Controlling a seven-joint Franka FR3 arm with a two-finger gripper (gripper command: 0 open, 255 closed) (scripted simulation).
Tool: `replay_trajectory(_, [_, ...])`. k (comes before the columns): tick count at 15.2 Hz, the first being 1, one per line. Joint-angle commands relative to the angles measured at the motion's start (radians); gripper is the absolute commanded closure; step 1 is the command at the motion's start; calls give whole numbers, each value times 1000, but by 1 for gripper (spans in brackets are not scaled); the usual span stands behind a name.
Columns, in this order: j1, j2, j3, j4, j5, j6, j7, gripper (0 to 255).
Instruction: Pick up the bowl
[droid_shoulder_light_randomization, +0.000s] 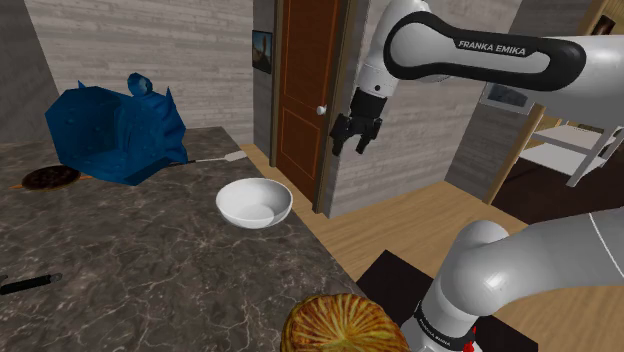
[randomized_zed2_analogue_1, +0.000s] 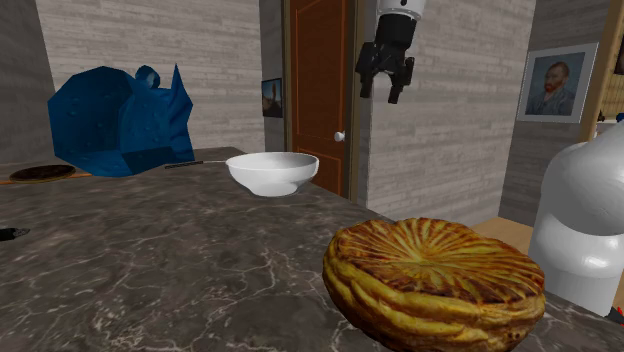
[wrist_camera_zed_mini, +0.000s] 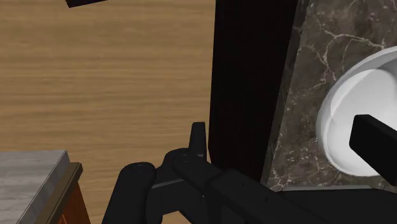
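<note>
The white bowl (droid_shoulder_light_randomization: 254, 203) stands upright and empty on the dark marbled counter (droid_shoulder_light_randomization: 130, 270), close to the counter's long edge and clear of everything else on it. The black gripper (droid_shoulder_light_randomization: 355, 137) hangs high above the counter's level and out past that same edge, over the wooden floor (wrist_camera_zed_mini: 102, 76). Its fingers (wrist_camera_zed_mini: 199, 135) are spread apart with nothing between them. In the wrist view the bowl lies off to one side of the fingers, not between them.

The bowl looks rigid and smooth, with a thin rim flaring from a narrow foot. I judge it light enough for one pinch, but slick, and liable to chip if it drops back on the counter. It seems too wide to span across the body. The sound hold is on the rim, with one finger inside the wall and one outside. The stretch of rim nearest the counter's edge suits best. A shallow bite on the curved wall could let it pivot or slide out, so the fingers should seat well down over the lip.
</note>
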Motion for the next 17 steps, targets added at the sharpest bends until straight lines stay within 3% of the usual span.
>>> replay_trajectory(1, [0,0,0,0,0,0,0,0])
replay_trajectory(14, [68,470,133,206,47,147,112,0])
replay_trajectory(17, [71,492,138,193,48,177,115,0])
